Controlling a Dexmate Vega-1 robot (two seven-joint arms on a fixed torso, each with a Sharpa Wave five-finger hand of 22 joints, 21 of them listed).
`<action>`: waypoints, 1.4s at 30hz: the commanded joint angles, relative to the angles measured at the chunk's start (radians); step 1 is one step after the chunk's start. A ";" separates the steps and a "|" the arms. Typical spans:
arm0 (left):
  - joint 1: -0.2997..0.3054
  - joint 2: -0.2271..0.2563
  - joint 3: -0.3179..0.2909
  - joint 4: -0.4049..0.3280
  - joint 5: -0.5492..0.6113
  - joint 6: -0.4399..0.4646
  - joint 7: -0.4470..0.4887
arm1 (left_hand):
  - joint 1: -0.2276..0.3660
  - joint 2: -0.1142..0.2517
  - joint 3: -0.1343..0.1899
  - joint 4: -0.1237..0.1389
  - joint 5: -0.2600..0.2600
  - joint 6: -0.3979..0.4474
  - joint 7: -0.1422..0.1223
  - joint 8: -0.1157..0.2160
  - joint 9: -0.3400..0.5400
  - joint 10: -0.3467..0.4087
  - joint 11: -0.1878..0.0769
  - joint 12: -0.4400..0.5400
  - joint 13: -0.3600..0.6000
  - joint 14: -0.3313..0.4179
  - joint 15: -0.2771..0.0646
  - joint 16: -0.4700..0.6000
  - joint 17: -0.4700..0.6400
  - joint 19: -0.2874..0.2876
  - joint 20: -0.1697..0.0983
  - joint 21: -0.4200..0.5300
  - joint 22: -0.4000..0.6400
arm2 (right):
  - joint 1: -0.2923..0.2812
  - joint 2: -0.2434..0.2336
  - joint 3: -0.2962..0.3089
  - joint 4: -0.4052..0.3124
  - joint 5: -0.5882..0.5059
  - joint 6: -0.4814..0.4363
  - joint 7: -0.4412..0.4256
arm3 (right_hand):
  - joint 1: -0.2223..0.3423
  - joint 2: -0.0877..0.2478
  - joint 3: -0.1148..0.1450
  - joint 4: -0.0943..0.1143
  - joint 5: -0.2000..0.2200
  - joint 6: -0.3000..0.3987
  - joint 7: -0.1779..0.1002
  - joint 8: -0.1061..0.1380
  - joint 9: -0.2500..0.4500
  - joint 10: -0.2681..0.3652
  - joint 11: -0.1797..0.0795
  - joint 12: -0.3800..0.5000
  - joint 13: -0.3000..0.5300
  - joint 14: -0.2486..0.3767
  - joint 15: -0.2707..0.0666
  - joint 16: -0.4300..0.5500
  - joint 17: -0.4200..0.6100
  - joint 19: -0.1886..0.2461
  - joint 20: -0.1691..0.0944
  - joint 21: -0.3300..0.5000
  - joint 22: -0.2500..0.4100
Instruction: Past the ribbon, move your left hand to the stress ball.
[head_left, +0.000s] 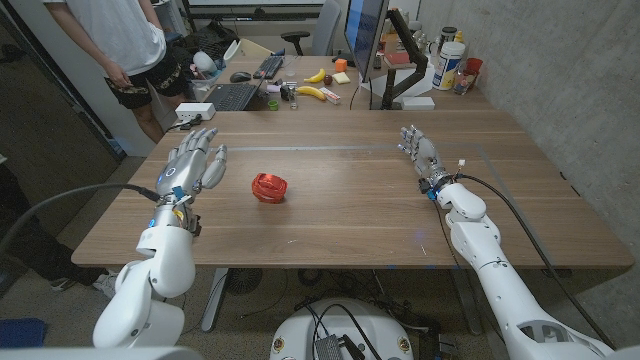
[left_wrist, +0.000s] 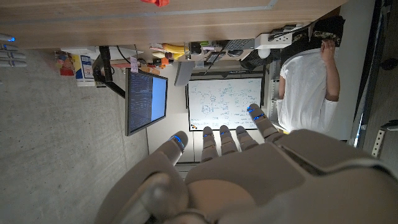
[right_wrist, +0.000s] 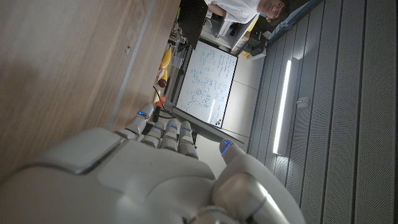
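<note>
Left hand (head_left: 192, 163) empty, fingers spread; one red ribbon (head_left: 268, 187) beside it; right hand (head_left: 419, 152) likewise spread.

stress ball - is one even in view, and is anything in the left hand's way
No stress ball is identifiable. The red ribbon lies on the table just inward of the left hand, not touching it.
</note>
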 joint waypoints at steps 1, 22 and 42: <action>0.005 0.011 0.002 -0.009 0.011 0.040 -0.038 | 0.016 0.047 0.009 0.000 -0.003 0.008 -0.005 -0.002 0.005 -0.001 0.001 0.000 0.002 0.004 0.001 0.002 0.005 -0.134 0.009 -0.004 0.002 | 0.001 -0.002 -0.005 0.000 -0.005 -0.003 -0.003 | -0.008 0.102 -0.002 0.000 0.009 0.008 0.001 0.002 0.003 0.008 -0.001 0.002 0.003 -0.002 -0.006 0.003 0.006 0.007 -0.060 -0.003 0.005; 0.033 0.011 -0.007 -0.028 0.012 0.112 -0.106 | 0.026 0.050 0.025 0.001 -0.006 0.013 0.000 -0.005 0.006 -0.005 0.006 -0.002 0.002 0.000 0.006 -0.001 0.007 -0.139 0.016 -0.008 0.003 | 0.005 0.003 -0.013 0.003 -0.011 -0.003 -0.011 | -0.008 0.102 -0.002 0.000 0.009 0.008 0.000 0.002 0.003 0.006 0.000 0.001 0.004 -0.001 -0.007 0.002 0.005 0.009 -0.060 -0.008 0.005; 0.034 0.025 -0.004 -0.035 0.016 0.158 -0.156 | 0.030 0.050 0.034 0.007 -0.010 0.014 0.003 -0.008 0.007 -0.007 0.010 -0.002 0.003 -0.005 0.008 0.000 0.012 -0.140 0.024 -0.010 0.004 | 0.004 0.004 -0.013 0.003 -0.014 0.000 -0.021 | -0.007 0.103 -0.002 0.000 0.010 0.008 0.000 0.002 0.003 0.007 -0.001 0.001 0.003 -0.001 -0.007 0.002 0.005 0.010 -0.060 -0.012 0.005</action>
